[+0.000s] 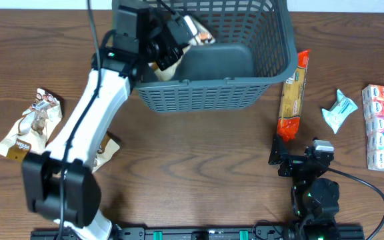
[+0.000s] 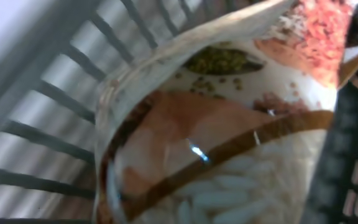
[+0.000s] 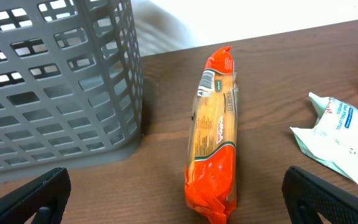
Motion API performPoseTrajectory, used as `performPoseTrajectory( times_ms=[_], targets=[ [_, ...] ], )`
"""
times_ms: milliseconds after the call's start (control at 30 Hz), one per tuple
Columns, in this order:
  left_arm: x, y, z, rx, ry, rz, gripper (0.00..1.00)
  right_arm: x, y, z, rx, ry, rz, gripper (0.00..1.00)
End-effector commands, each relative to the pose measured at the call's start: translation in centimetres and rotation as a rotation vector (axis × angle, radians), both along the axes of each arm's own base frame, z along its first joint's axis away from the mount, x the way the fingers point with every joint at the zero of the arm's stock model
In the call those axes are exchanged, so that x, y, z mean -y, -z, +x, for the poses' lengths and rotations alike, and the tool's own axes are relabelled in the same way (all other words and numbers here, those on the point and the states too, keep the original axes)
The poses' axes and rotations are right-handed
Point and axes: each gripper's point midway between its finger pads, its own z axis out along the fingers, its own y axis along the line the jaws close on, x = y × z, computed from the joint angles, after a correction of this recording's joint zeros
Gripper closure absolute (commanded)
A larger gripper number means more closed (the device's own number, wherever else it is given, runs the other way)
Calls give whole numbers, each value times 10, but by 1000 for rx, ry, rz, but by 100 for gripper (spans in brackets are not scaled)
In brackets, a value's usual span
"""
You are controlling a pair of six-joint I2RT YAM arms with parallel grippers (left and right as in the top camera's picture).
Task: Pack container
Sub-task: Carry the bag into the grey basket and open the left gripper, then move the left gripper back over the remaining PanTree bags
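Observation:
The dark grey slotted container [image 1: 212, 93] stands at the back middle of the table. My left gripper [image 1: 167, 48] is inside it by the left wall, shut on a rice packet [image 1: 197, 33] printed white and brown. In the left wrist view that packet [image 2: 229, 137] fills the frame, the container's lattice wall [image 2: 55, 93] is behind it, and the fingers are hidden. My right gripper [image 1: 291, 159] is open and empty, low over the table just short of the near end of a long orange pasta packet [image 1: 293, 97]. In the right wrist view the packet [image 3: 215, 130] lies between the open fingers [image 3: 176, 202], beside the container [image 3: 55, 81].
Two brown and white packets lie at the left, one [image 1: 32, 123] near the edge and one [image 1: 105, 150] partly under my left arm. A small pale green tissue pack [image 1: 339, 110], also seen from the right wrist [image 3: 334, 134], and a stack of tissue packs [image 1: 381, 127] lie at the right.

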Motion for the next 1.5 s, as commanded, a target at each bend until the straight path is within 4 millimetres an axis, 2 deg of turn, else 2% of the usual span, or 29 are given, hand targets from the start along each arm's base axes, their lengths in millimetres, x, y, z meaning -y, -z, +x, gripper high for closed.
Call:
performPoseTrajectory(
  times_ms=[0, 67, 167, 367, 467, 633, 733, 767, 833, 867, 933, 1033, 1100, 1233, 1333, 1467],
  targets=[
    [7, 9, -7, -46, 52, -14, 76, 1, 2, 0, -6, 7, -19, 1],
    [6, 21, -10, -90, 51, -2, 68, 1, 2, 0, -6, 7, -19, 1],
    [5, 28, -13, -120, 51, 6, 51, 1, 2, 0, -6, 7, -19, 1],
    [5, 14, -16, -92, 51, -2, 49, 1, 2, 0, -6, 7, -19, 1],
    [3, -8, -20, -43, 51, -14, 49, 1, 2, 0, -6, 7, -19, 1],
    [-10, -70, -26, 126, -8, -16, 44, 1, 2, 0, -6, 7, -19, 1],
    [-24, -103, -32, 213, -68, -4, 31, 1, 2, 0, -6, 7, -19, 1],
    [-30, -110, -33, 233, -94, 6, 30, 1, 2, 0, -6, 7, -19, 1],
    [-52, -125, -33, 275, -202, 49, 29, 1, 2, 0, -6, 7, -19, 1],
    [-70, -133, -32, 290, -297, 71, 27, 1, 2, 0, -6, 7, -19, 1],
    [-103, -140, -33, 284, -463, 87, 17, 1, 2, 0, -6, 7, -19, 1],
    [-163, -138, -48, 199, -754, 71, 0, 1, 2, 0, -6, 7, -19, 1],
    [-192, -128, -66, 105, -881, 42, 1, 1, 2, 0, -6, 7, -19, 1],
    [-227, -114, -103, -28, -1016, 25, 1, 1, 2, 0, -6, 7, -19, 1],
    [-241, -101, -128, -108, -1050, 74, 1, 1, 2, 0, -6, 7, -19, 1],
    [-256, -69, -154, -281, -1136, 110, 1, 1, 2, 0, -6, 7, -19, 1]
  ],
)
